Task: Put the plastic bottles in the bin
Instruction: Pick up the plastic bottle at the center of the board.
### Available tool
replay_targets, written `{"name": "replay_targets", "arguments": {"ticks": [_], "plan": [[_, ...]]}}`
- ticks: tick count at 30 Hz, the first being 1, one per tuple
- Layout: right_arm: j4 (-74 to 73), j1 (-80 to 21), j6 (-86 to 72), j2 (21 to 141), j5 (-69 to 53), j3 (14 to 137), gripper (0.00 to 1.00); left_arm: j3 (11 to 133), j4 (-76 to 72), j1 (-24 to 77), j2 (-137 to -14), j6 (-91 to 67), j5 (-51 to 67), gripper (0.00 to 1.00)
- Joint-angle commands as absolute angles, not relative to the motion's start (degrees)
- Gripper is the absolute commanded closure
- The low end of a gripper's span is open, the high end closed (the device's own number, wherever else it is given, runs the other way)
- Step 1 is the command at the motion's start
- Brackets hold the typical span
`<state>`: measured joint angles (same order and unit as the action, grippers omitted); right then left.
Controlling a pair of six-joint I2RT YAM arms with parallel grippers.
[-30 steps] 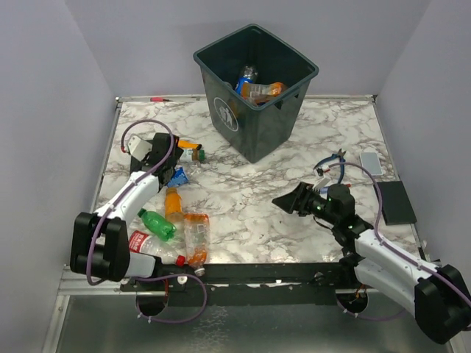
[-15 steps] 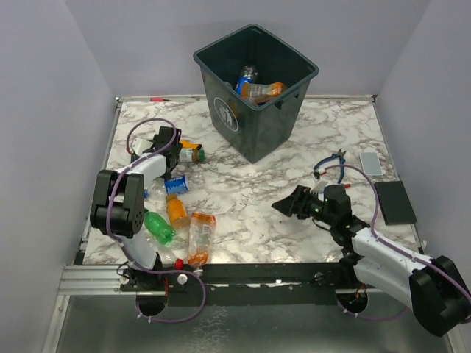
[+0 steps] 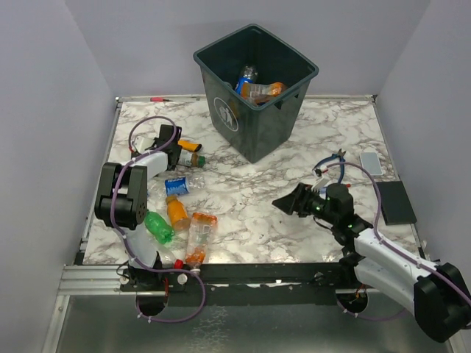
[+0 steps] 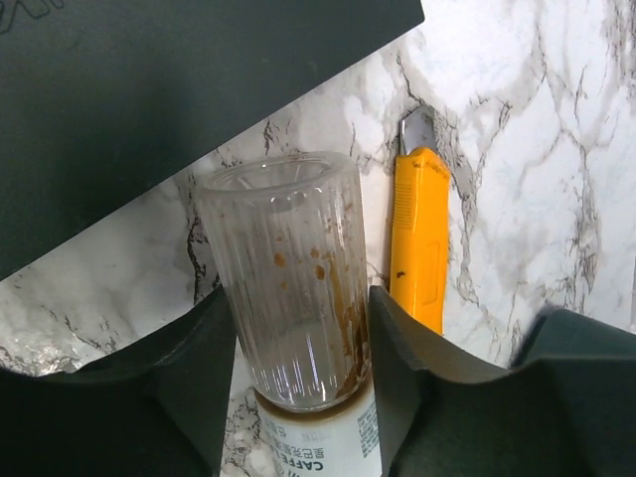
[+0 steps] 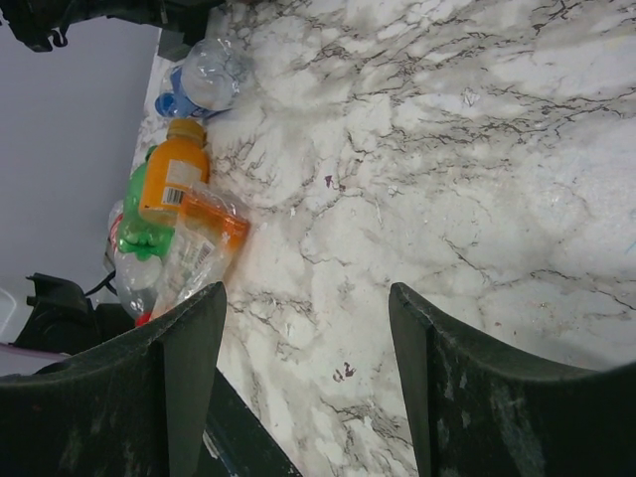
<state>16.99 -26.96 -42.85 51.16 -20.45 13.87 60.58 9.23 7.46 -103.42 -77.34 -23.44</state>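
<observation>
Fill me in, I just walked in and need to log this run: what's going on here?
Two robot arms are moving plastic bottles from a marble table into a dark bin. The left pincer has its fingers against both sides of a small clear bottle lying left of the bin. The right pincer is open and empty above the table. A few binned bottles lie inside; several loose bottles lie near the left arm's base.

Blue pliers (image 3: 331, 163) & black pad (image 3: 397, 201) on marble tbl (image 3: 250, 193), rt side.
</observation>
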Motion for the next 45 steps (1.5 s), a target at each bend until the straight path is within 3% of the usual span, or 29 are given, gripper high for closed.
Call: {"name": "replay_targets", "arguments": {"ticks": [1, 9, 15, 23, 30, 38, 41, 45], "plan": [[13.6, -27.3, -41.4, 48.4, -19.9, 15.7, 0.29, 60.5, 8.6, 7.2, -101.4, -77.2, -21.9, 0.57], [5.8, -27.3, -36.5, 43.1, -18.8, 21.7, 0.29, 60.5, 6.6, 7.4, -85.4, -72.9, -19.2, 0.75], [4.5, -27.3, -33.3, 41.1, -24.4, 25.9, 0.29, 54.6, 2.8, 13.4, -71.3, -57.7, -10.5, 0.76], [0.3, -27.4, -30.7, 39.9, -32.3, 32.1, 0.23, 40.5, -13.1, 20.3, -48.7, -34.4, 10.6, 0.82], [19.5, -29.5, -44.7, 40.0, -37.0, 23.5, 0.20, 40.4, -29.3, 26.3, -49.5, -28.6, 29.7, 0.85], [19.4, -46.2, -38.0, 42.3, -14.3, 25.5, 0.14, 38.3, -35.1, 33.8, -53.4, -26.2, 33.9, 0.89], [23.8, -49.0, -36.5, 42.1, -8.4, 24.0, 0.03, 35.6, -40.1, 33.8, -52.2, -29.7, 33.8, 0.90], [31.1, -50.9, -36.5, 45.0, -3.9, 23.3, 0.00, 31.6, -45.7, 33.9, -50.7, -31.8, 33.0, 0.91]]}}
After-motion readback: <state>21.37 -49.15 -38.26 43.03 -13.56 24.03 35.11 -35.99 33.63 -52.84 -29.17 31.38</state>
